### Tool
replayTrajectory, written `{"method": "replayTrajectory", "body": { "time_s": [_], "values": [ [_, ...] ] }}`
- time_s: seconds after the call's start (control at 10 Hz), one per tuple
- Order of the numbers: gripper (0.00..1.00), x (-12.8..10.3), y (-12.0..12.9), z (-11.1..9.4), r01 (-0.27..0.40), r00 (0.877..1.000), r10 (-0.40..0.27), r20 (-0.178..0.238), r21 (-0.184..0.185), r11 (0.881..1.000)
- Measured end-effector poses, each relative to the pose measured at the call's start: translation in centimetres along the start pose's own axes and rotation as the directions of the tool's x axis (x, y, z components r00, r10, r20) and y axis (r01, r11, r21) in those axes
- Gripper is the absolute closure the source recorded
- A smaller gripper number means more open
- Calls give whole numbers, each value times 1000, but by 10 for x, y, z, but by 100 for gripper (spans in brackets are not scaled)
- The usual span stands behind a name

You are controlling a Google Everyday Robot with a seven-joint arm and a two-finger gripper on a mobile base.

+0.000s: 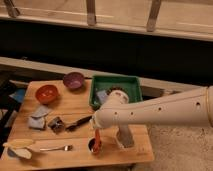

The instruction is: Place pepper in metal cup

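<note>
Roughly, by item, with clock directions read from the middle of the wooden table (75, 107):

Arm: a white arm (160, 111) reaches in from the right edge and bends down over the table's front right part.
Gripper: the gripper (96, 131) hangs at about 5 o'clock, pointing down, directly above the metal cup.
Jaws: part open.
Pepper: the pepper (96, 140) is orange-red and slim, close to upright, its lower end down at the cup's mouth; whether it touches the inside cannot be told.
Metal cup: the metal cup (92, 146) stands near the front edge at about 5 o'clock, mostly hidden behind the pepper.
Orange bowl: the orange bowl (47, 93) sits at 10 o'clock.
Purple bowl: the purple bowl (73, 80) sits at 12 o'clock, just right of the orange one.
Green tray: the green tray (116, 90) lies at 2 o'clock, partly behind the arm.
Cloth: a grey-blue cloth (39, 118) lies at 9 o'clock.
Spoon: a spoon (54, 148) lies at 7 o'clock near the front edge.
Dark utensil: a dark utensil (79, 123) lies near the centre, just left of the gripper.
</note>
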Motion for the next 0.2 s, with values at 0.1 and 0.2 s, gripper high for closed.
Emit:
{"method": "replayTrajectory", "body": {
  "time_s": [0.1, 0.2],
  "values": [
    [50, -1, 1, -1, 2, 1000, -2, 1, -6, 1000],
    [50, -1, 0, -1, 2, 1000, -2, 0, -7, 1000]
  ]
}}
